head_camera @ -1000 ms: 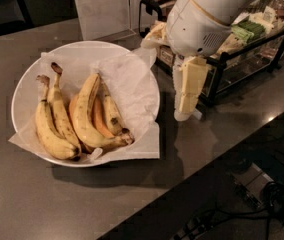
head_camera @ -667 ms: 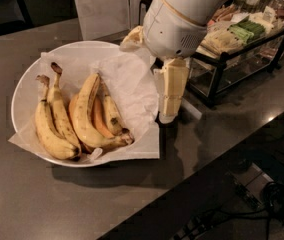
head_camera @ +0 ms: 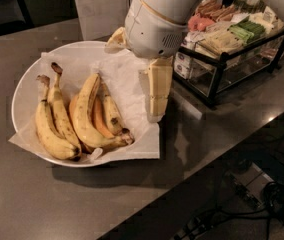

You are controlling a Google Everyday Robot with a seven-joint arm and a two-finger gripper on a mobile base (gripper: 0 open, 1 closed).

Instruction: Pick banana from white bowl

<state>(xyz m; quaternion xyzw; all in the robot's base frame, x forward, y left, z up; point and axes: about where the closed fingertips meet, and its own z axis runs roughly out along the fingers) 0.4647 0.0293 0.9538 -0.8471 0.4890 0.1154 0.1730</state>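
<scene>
The white bowl stands on the dark counter at the left, lined with crinkled white paper. Several bananas lie in it. A joined speckled pair is at the left and a long curved yellow one in the middle. The banana, short and brown-blotched, lies at the right of the bunch with its dark tip toward the front. My gripper hangs down from the big white arm housing, over the paper at the bowl's right rim. It is a short way right of the banana and touches none of the fruit.
A black wire rack filled with snack packets stands just right of the gripper. The counter's front edge runs diagonally at the lower right, with cables on the floor beyond. A white box stands behind the bowl.
The arm has swung left, away from the rack. The gripper has gone from the bare counter beside the bowl to above its right rim. The bananas have not moved.
</scene>
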